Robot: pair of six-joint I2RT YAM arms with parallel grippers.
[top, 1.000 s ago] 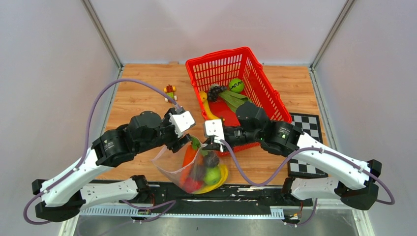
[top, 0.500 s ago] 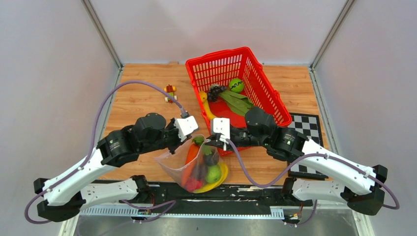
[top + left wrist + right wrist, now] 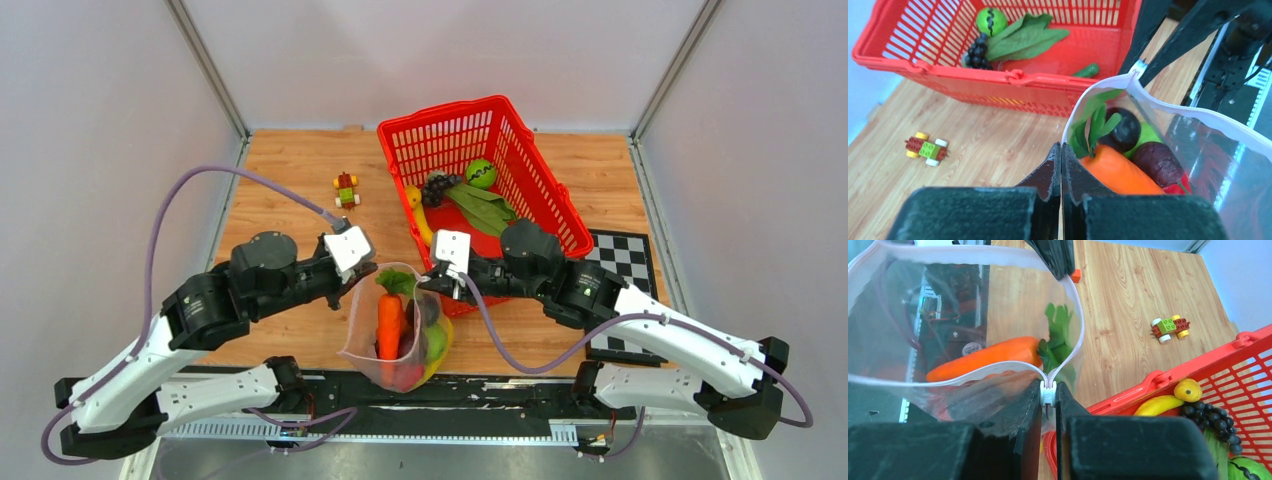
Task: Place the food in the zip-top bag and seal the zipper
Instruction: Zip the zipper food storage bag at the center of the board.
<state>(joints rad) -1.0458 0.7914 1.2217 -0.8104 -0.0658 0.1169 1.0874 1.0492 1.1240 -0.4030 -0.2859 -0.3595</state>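
Observation:
The clear zip-top bag hangs upright between my two grippers with its mouth spread open. Inside it lie an orange carrot, a dark purple piece, a green piece and something red. My left gripper is shut on the bag's left mouth edge, and it also shows from above. My right gripper is shut on the white slider of the zipper at the opposite end of the mouth. More food stays in the red basket: a watermelon, grapes, a banana and green leaves.
The red mesh basket stands just behind the bag, close to my right arm. A small block toy car sits on the wooden table at the back left. A checkerboard mat lies at the right edge.
My left gripper has closed on the bag's edge. The bag, already held up by my right gripper before, now hangs upright with its mouth stretched open.

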